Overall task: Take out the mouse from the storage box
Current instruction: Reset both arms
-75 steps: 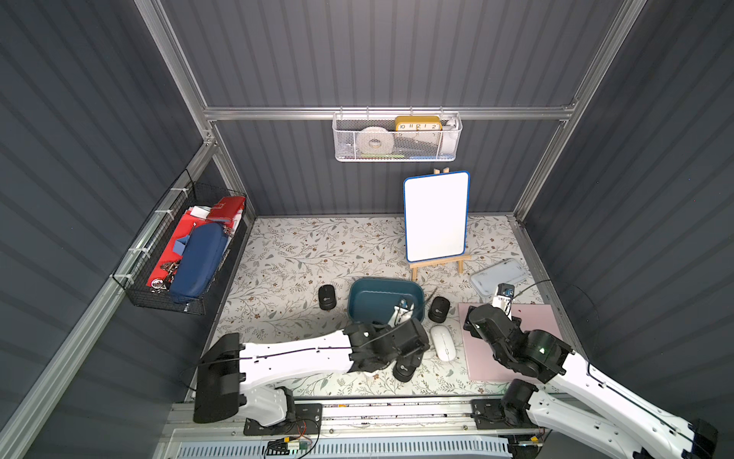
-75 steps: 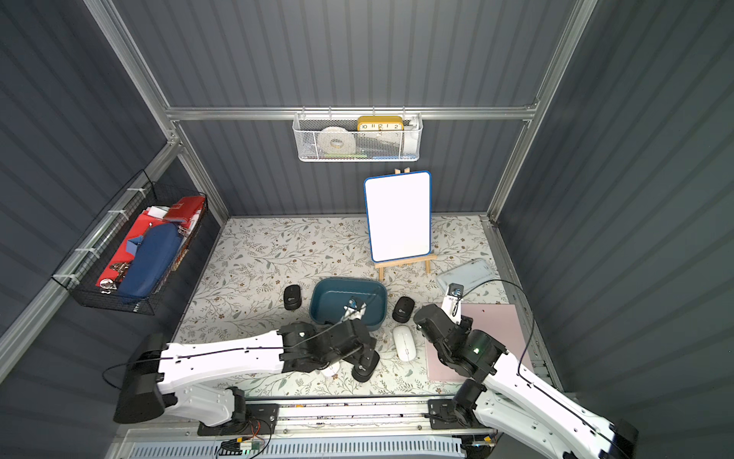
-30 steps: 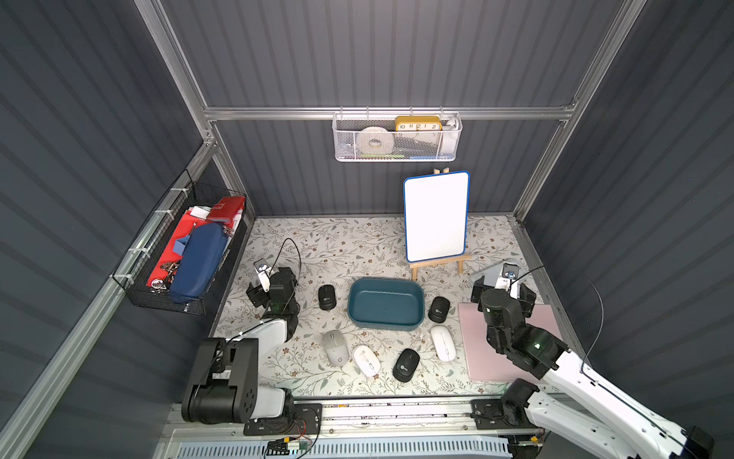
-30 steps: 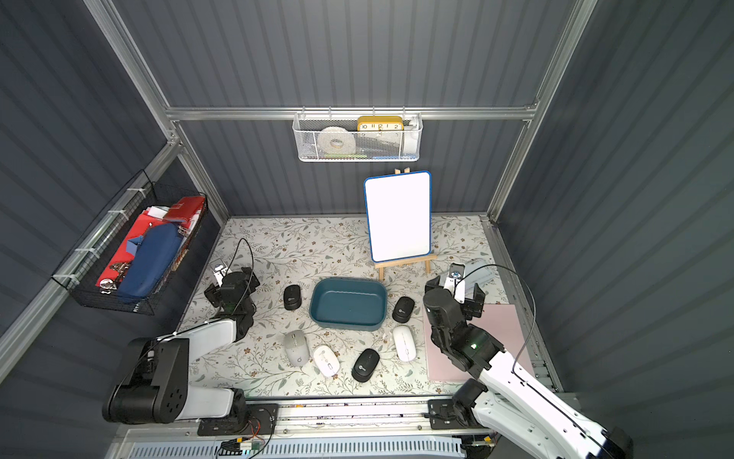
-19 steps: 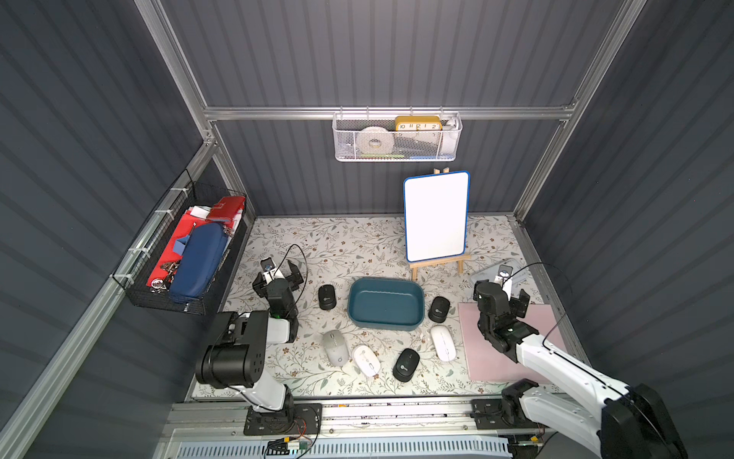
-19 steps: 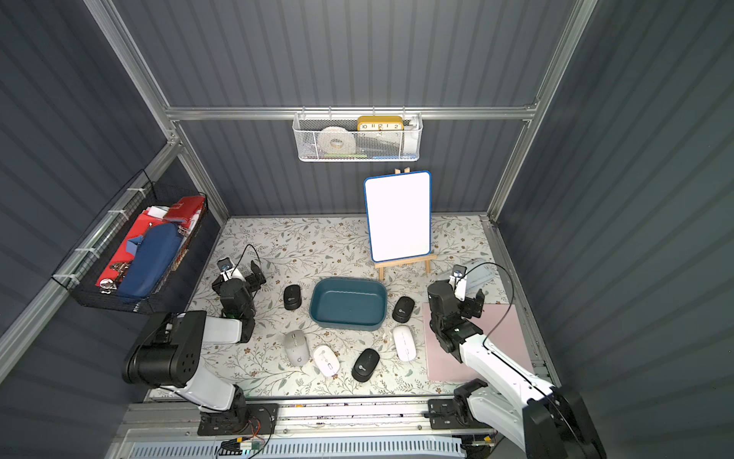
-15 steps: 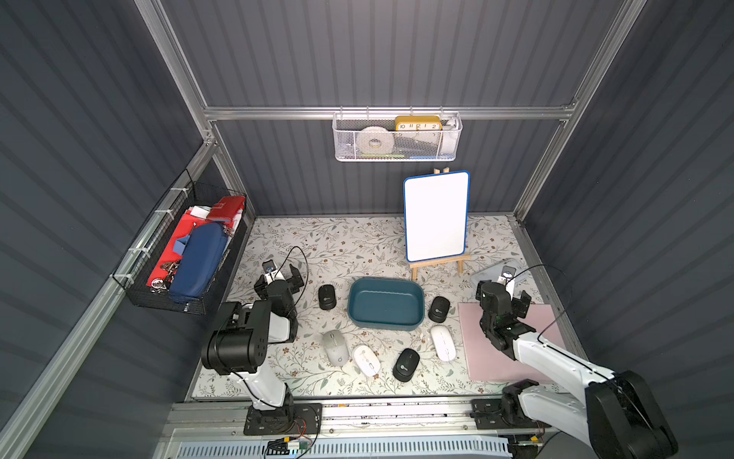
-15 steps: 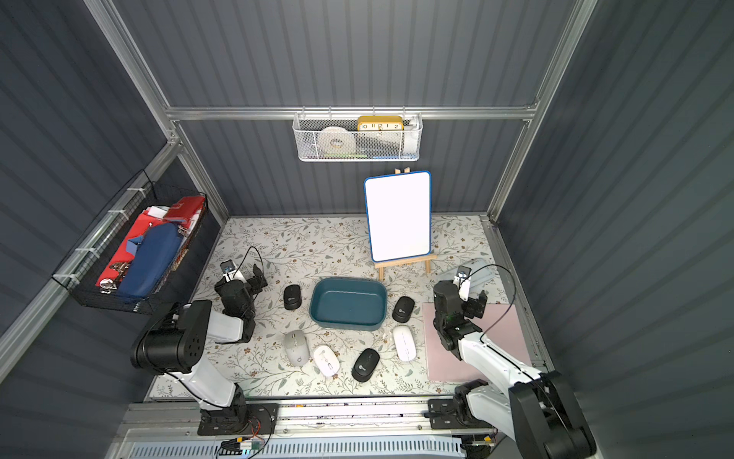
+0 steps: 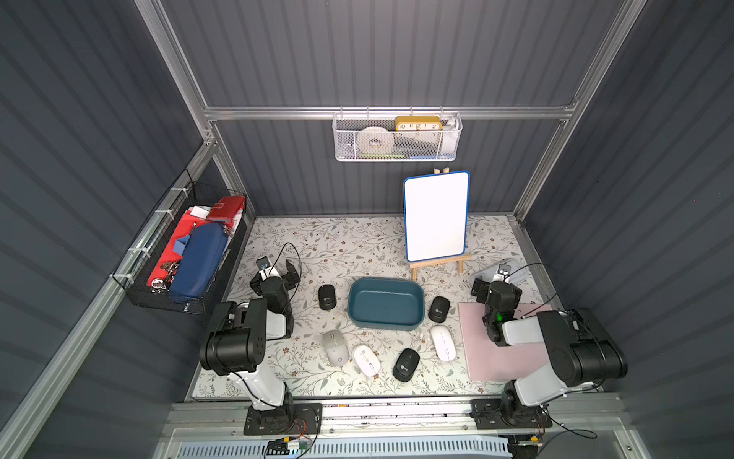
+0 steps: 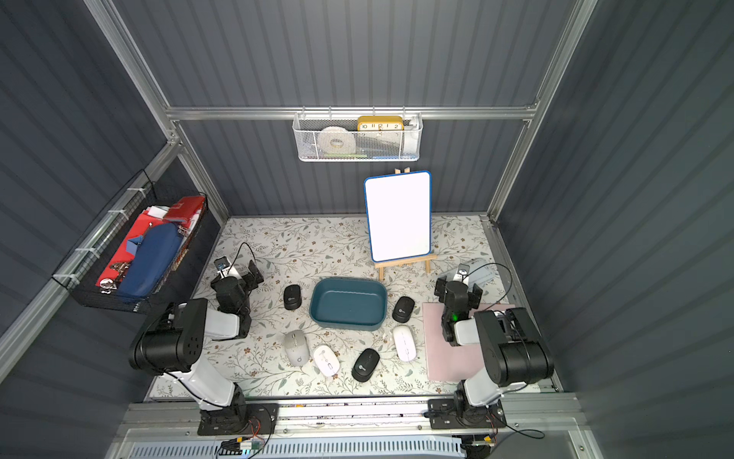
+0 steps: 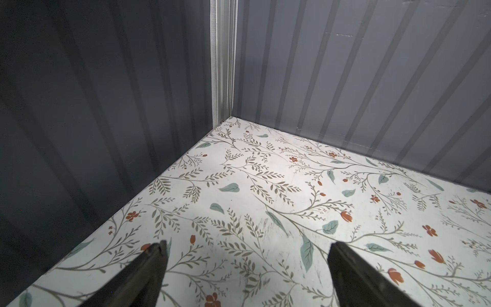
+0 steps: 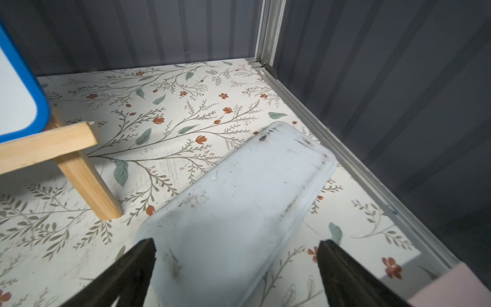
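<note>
My left pincer (image 11: 247,247) stands wide over bare floral table (image 11: 265,186) near the back left corner, gripping nothing. Its wrist view cuts both fingers off partway, so I see only their dark tips. My right pincer (image 12: 237,245) is just as wide and holds nothing. It hangs over a scuffed pale lid (image 12: 239,191), and I cannot tell whether the tips touch it. In both top views my own wrist hides most of that lid.

The storage box (image 9: 385,304) sits mid-table, between my two arms and in front of the whiteboard (image 9: 435,216). Neither wrist camera takes it in. From above its floor shows as bare teal, though the near wall hides its own inner face.

The mice I can see lie outside it:
- the left black mouse (image 9: 326,297) and right black mouse (image 9: 439,309) sit just beside its ends
- the grey mouse (image 9: 335,347), small white mouse (image 9: 367,359), front black mouse (image 9: 405,364) and long white mouse (image 9: 443,343) lie in front of it

My right arm covers part of the pink mat (image 9: 476,341).
</note>
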Action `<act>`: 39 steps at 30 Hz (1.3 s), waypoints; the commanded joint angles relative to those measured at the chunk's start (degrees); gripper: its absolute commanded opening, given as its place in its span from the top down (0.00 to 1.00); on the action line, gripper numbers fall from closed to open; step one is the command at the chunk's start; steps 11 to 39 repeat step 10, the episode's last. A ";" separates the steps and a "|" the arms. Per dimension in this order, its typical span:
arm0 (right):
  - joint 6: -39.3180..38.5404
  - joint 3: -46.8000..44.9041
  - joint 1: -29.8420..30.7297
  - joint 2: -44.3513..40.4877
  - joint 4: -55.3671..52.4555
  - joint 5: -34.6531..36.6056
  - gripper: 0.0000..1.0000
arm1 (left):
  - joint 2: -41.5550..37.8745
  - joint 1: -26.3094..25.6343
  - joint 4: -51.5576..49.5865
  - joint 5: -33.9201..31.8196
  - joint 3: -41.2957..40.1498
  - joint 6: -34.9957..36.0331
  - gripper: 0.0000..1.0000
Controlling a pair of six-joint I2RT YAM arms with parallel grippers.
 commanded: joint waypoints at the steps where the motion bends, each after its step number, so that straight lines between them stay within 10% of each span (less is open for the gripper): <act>1: 1.61 2.37 -0.63 -1.77 -1.42 -5.55 0.01 | -0.50 0.03 0.31 0.67 0.67 -0.57 0.01; 39: 1.45 2.34 -0.67 -1.76 -1.46 -5.33 0.01 | -0.74 1.44 -0.49 2.72 0.63 -1.06 0.01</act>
